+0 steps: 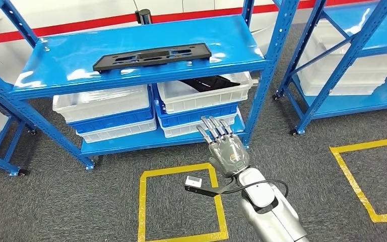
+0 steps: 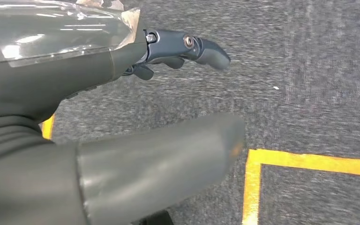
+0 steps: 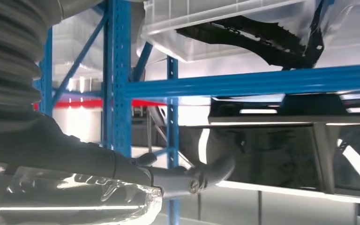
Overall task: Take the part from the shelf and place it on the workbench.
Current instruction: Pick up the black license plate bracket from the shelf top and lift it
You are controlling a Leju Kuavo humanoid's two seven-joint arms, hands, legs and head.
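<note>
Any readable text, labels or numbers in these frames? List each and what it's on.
None can be read.
The black part on the top shelf: no lettering shows.
The white bins: no labels visible.
The small white device by the right hand: any marking is too small to read.
The yellow floor tape is plain lines, no characters.

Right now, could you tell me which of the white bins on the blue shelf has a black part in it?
The right-hand upper white bin, nearest the robot hand; a black part sticks out of it, while the left bin shows none.
</note>
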